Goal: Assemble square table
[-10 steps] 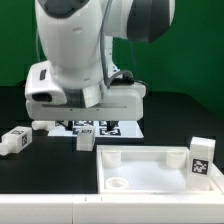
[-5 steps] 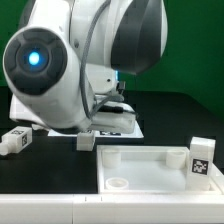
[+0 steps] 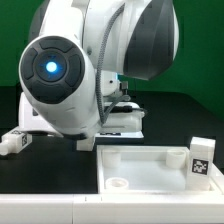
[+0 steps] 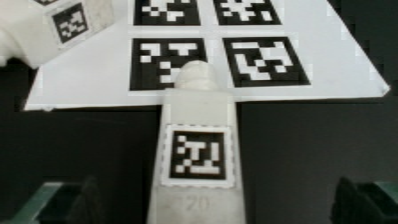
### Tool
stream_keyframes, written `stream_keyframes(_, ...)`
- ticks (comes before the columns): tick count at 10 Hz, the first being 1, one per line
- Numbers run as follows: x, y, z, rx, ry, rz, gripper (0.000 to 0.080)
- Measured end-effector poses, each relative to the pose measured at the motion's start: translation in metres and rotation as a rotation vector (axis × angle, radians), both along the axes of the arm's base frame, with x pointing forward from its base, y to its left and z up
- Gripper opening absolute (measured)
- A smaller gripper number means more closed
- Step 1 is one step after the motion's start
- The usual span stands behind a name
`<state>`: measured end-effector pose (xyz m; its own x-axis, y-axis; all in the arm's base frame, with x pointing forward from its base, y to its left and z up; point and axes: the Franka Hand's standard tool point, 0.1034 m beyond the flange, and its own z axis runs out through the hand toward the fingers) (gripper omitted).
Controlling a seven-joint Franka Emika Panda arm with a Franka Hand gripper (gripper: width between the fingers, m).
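Two dark fingertips [image 4: 50, 200] show at opposite edges of the wrist view, well apart, so the jaws stand wide open and grip nothing. Between them, touching neither, a stubby white leg [image 4: 194, 160] of the square table lies on its side on the black desk [image 4: 338, 135]. Its black-and-white tag faces up. Its rounded far end reaches onto the near edge of the marker board [image 4: 107, 85], which lies flat with its printed tags in rows. A second leg [image 4: 39, 40], also tagged, lies at a far corner of that board and overlaps it.

In the exterior view the arm [image 3: 100, 60] fills the middle and hides the jaws. A round blue light [image 3: 52, 68] glows on one of its joints. Under the arm a short leg [image 3: 85, 142] rests on the desk, just off the far left corner of the square panel [image 3: 150, 175]. Whether it is the one between the fingertips, I cannot tell.

The panel lies near, toward the exterior view's right, with its raised rim up and a round socket [image 3: 118, 184] showing in its near left corner. An upright leg [image 3: 201, 158] stands inside the panel at its near right corner, its tag facing the camera. At the exterior view's left edge a left leg [image 3: 12, 142] lies on its side, well apart from the panel. A long white bar [image 3: 40, 208] runs along the near edge.
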<state>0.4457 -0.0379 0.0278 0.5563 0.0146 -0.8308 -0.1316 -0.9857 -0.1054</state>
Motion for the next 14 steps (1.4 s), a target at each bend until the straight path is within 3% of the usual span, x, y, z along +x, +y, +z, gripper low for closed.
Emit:
stream_keyframes(3,-0.001,-0.002,-0.002,-0.011,0.006,-0.011,0.0649)
stream_keyframes(6,-0.01,-0.001,-0.018,-0.04,0.015,-0.014,0.0649)
stream_keyframes(8,-0.013,-0.001,-0.02,-0.055,0.019,-0.021,0.0649)
stream_keyframes(9,-0.013,-0.002,-0.02,-0.055,0.02,-0.023,0.0518)
stream_keyframes(10,-0.013,-0.003,-0.02,-0.055,0.02,-0.025,0.0518)
stream_keyframes(11,-0.013,-0.003,-0.02,-0.055,0.02,-0.025,0.0369)
stream_keyframes(12,-0.013,-0.004,-0.02,-0.055,0.02,-0.026,0.0284)
stream_keyframes(14,-0.01,-0.003,-0.018,-0.057,0.014,-0.026,0.0284)
